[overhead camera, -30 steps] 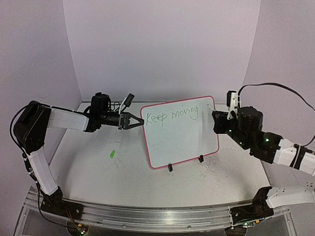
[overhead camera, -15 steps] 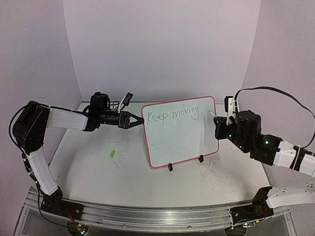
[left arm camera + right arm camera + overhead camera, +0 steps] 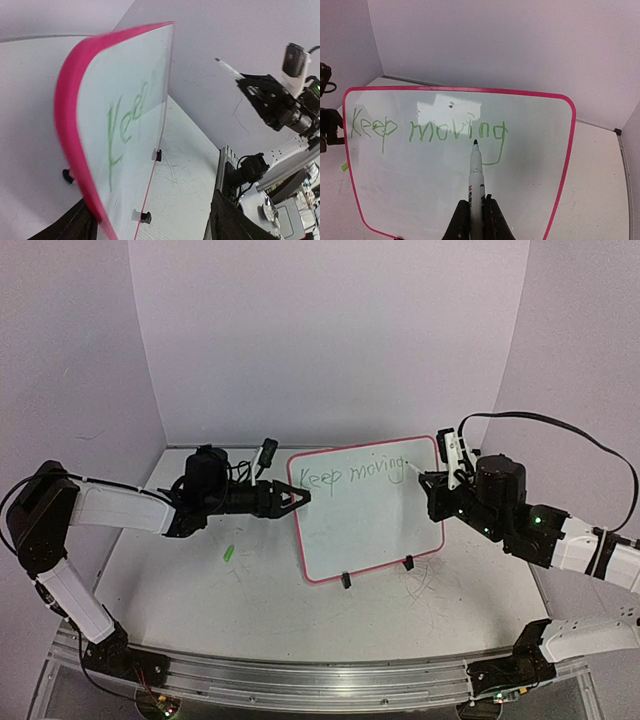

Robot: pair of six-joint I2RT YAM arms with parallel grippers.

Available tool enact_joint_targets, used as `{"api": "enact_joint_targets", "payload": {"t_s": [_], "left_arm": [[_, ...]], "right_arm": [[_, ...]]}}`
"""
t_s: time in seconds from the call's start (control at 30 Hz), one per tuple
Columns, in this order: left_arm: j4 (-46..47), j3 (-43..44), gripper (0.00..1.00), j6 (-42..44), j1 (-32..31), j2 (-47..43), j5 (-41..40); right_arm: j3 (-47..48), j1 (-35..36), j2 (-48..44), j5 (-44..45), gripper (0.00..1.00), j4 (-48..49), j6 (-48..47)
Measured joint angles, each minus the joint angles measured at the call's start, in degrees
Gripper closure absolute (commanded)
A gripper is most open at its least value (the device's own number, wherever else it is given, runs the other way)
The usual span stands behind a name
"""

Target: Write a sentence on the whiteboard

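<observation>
You have a white table [image 3: 250, 590] with faint dark scribbles [image 3: 440, 585] on its right side. A small green piece [image 3: 228, 553] lies alone on its left part, too small to identify. Pale lilac walls [image 3: 330, 340] close off the back and both sides. A metal rail [image 3: 320, 680] runs along the near edge. A white marker [image 3: 476, 175], dark-tipped, points upward in the right wrist view.

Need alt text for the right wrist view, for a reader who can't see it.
The right hand holds a white marker, its dark tip aimed just below the word "moving" in green writing reading "Keep moving" on a pink-framed whiteboard. A pale table and plain wall lie behind the board.
</observation>
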Motion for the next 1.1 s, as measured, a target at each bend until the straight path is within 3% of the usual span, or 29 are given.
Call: {"api": "enact_joint_targets", "payload": {"t_s": [0.13,0.33,0.5,0.8,1.1], "left_arm": [[3.0,-6.0,0.20,-3.3,0.4,-0.4,-3.8],[6.3,-7.5,0.21,-5.4,0.8,-0.4,-4.8],[8.0,-6.3,0.31,-5.7,1.3,0.9,-3.2],[8.8,-2.9,0.61,-5.7,3.2,5.8,1.6],[9.8,-2.7,0.59,-5.2,3.5,7.7,5.3]], "right_arm": [[0.3,0.0,0.0,-1.3,1.00,0.3,-0.8],[0.3,0.0,0.0,-3.5,1.00,0.3,-0.2],[0.3,0.0,-0.4,-5.1,1.00,0.2,0.9],[0.3,0.0,-0.7,-6.8,1.00,0.0,2.6],[1.0,0.0,0.8,-8.9,1.00,-0.2,2.7]]}}
